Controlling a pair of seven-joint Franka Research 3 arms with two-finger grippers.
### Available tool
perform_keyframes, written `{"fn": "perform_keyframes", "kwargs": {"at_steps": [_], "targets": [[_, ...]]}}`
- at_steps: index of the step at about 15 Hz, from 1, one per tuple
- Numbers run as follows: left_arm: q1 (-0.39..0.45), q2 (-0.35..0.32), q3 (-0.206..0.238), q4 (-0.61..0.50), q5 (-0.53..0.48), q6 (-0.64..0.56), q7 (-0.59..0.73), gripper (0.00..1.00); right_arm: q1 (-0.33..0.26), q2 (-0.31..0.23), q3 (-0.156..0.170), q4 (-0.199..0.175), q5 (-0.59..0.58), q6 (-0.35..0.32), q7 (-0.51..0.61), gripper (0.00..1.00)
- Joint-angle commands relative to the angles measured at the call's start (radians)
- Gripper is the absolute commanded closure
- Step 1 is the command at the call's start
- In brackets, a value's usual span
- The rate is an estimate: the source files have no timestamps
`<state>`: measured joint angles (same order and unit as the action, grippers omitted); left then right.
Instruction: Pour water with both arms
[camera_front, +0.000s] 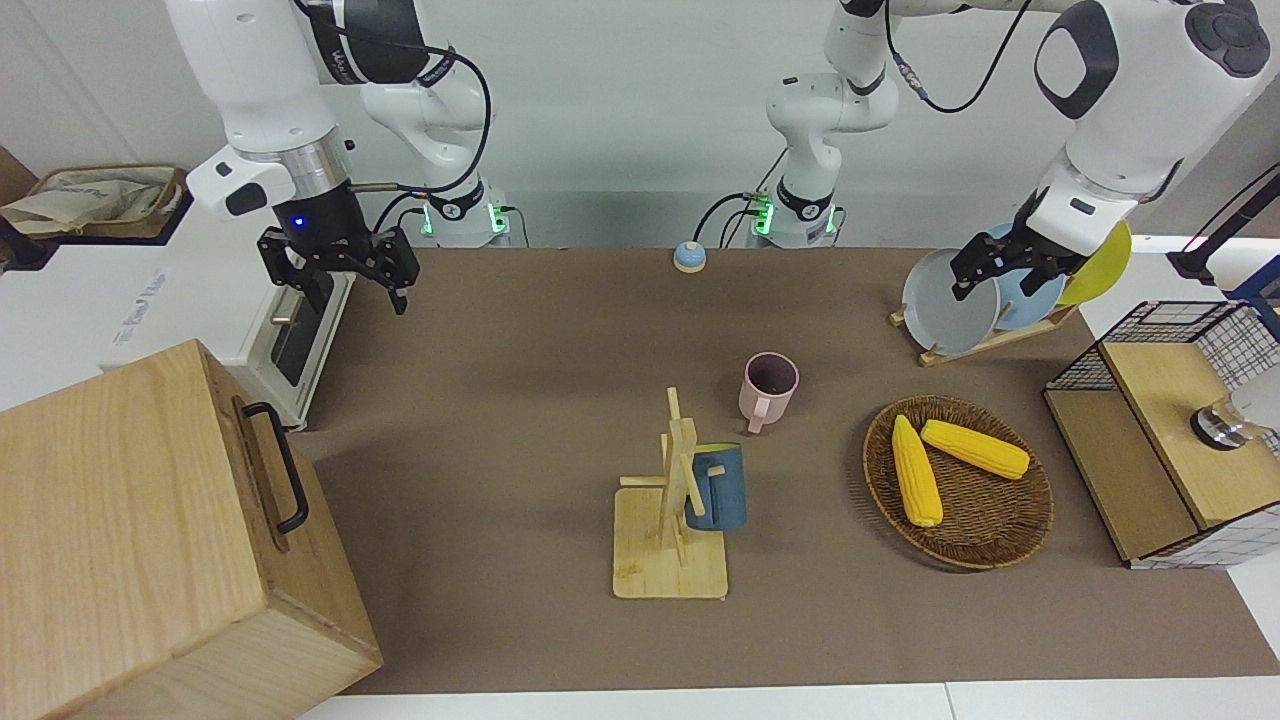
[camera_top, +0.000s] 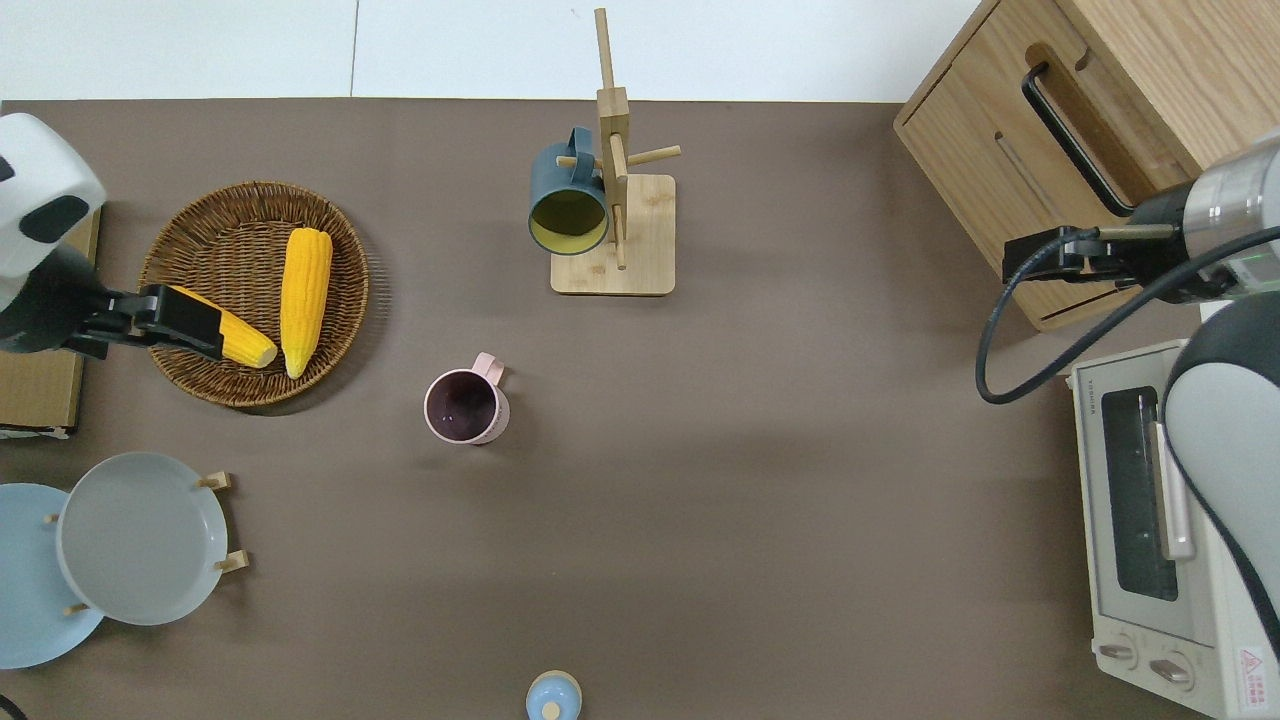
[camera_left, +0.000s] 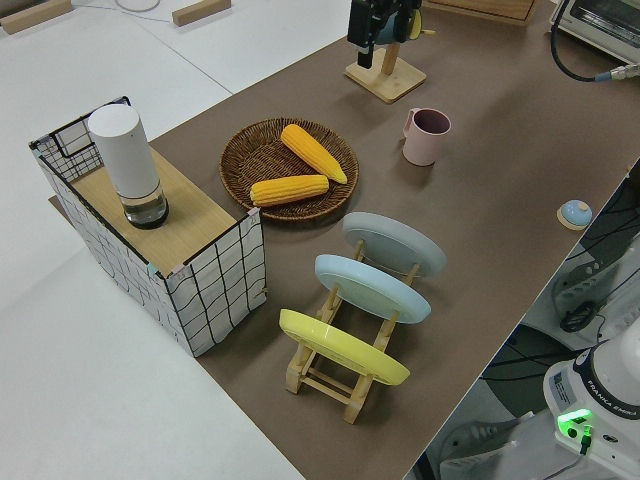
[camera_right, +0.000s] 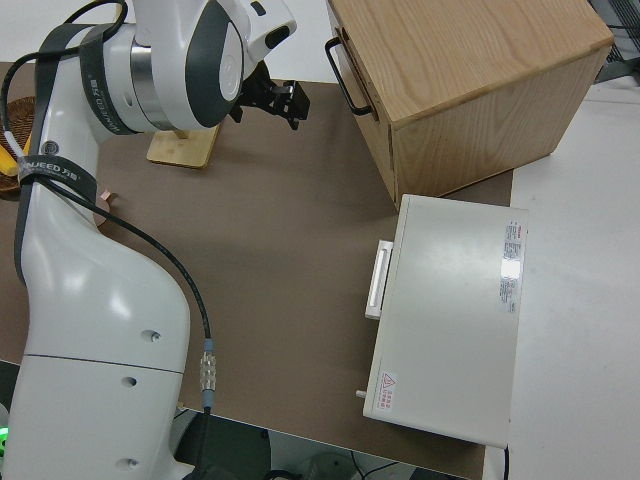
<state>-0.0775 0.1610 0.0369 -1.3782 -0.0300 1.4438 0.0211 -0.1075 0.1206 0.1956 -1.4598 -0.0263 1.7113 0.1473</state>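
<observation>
A pink mug (camera_front: 768, 390) stands upright near the middle of the table, dark inside; no water shows in any view. A dark blue mug (camera_front: 718, 488) hangs on a wooden mug rack (camera_front: 668, 565), farther from the robots. A white cylindrical bottle (camera_left: 125, 160) with a clear base stands on a wire-sided shelf box (camera_left: 190, 290) at the left arm's end. My left gripper (camera_top: 205, 335) hangs open and empty over the basket's rim. My right gripper (camera_top: 1012, 265) is open and empty, raised over the table edge of the wooden box.
A wicker basket (camera_top: 200, 200) holds two corn cobs (camera_top: 303, 295). Three plates stand in a rack (camera_left: 330, 375) near the left arm. A toaster oven (camera_top: 1150, 520) and a wooden box (camera_front: 150, 540) fill the right arm's end. A small blue knob (camera_front: 689, 257) lies near the bases.
</observation>
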Motion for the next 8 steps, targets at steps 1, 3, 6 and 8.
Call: {"fn": "perform_keyframes", "kwargs": {"at_steps": [1,3,6,8], "targets": [[-0.036,-0.026,-0.009,-0.065,-0.025,0.064,0.019,0.0,-0.017,-0.007,0.01,-0.002,0.008,0.005,-0.022,0.009],[-0.039,-0.026,-0.014,-0.071,-0.025,0.082,0.017,0.0,-0.017,-0.007,0.01,-0.004,0.008,0.005,-0.022,0.009],[-0.039,-0.028,-0.025,-0.067,-0.027,0.078,0.048,0.0,-0.017,-0.007,0.01,-0.002,0.008,0.005,-0.022,0.009],[-0.038,-0.031,-0.042,-0.065,-0.028,0.07,0.053,0.0,-0.017,-0.007,0.01,-0.002,0.008,0.005,-0.022,0.009]]}}
